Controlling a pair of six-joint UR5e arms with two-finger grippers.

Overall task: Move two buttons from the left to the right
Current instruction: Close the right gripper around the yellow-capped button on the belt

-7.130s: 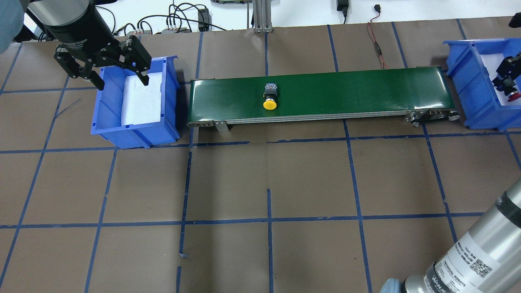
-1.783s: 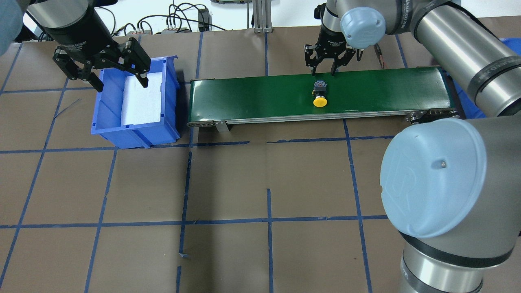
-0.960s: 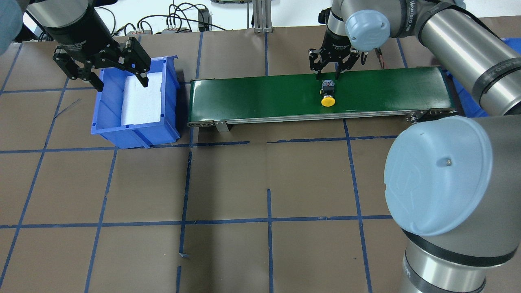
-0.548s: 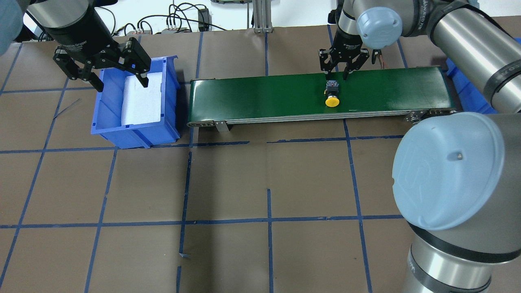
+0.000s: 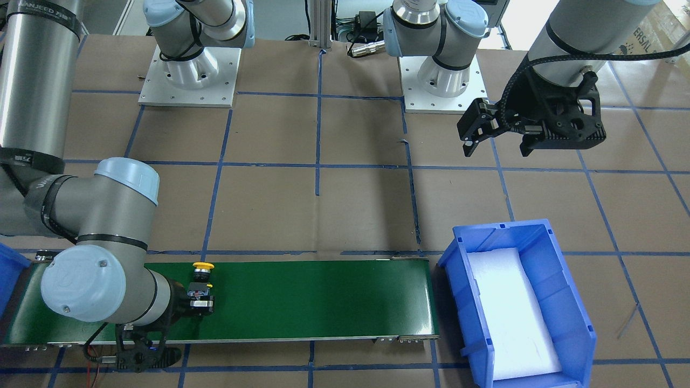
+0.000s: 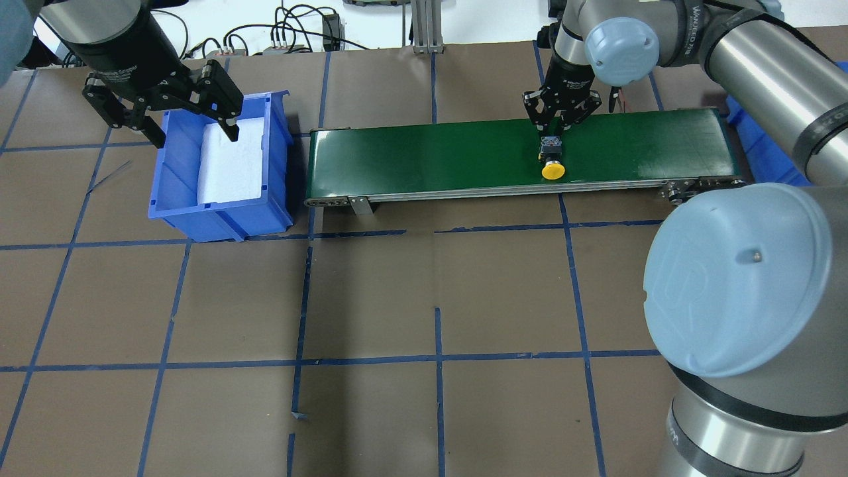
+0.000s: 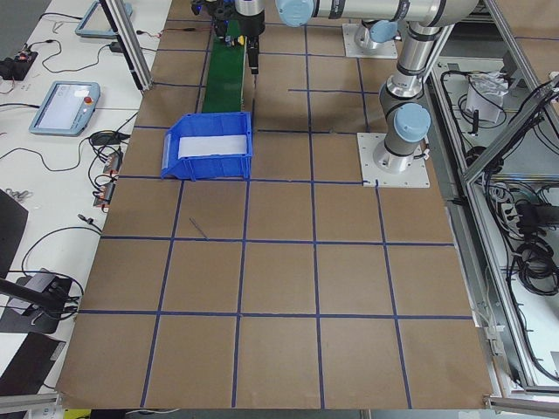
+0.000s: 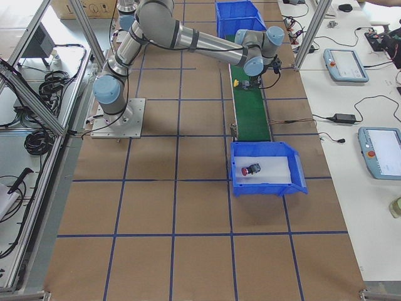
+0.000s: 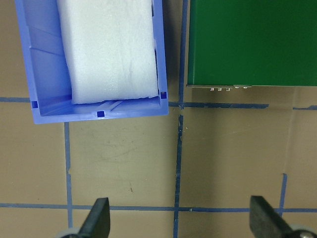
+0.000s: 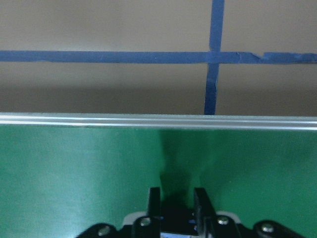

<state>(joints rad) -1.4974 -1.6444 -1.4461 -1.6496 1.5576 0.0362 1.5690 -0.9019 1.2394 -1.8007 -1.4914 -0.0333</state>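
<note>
yellow button (image 6: 553, 171) you see with its block between the closing fingers of your right gripper (image 6: 553, 135), on the belt (image 6: 430, 152); left gripper (image 6: 195, 138) spread wide

I record my left gripper (image 6: 195, 134) hanging fingers-down, jaws spread wide. My right arm is stretched far forward, wrist vertical. Its right gripper (image 6: 552, 134) points down, fingers (image 10: 154, 203) closing on the yellow button (image 6: 553, 170) directly beneath the wrist.

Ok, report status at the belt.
Right tool closing on yellow button, on the belt. Left tool open, empty. Red button in right bin. Nothing in the way.
</note>
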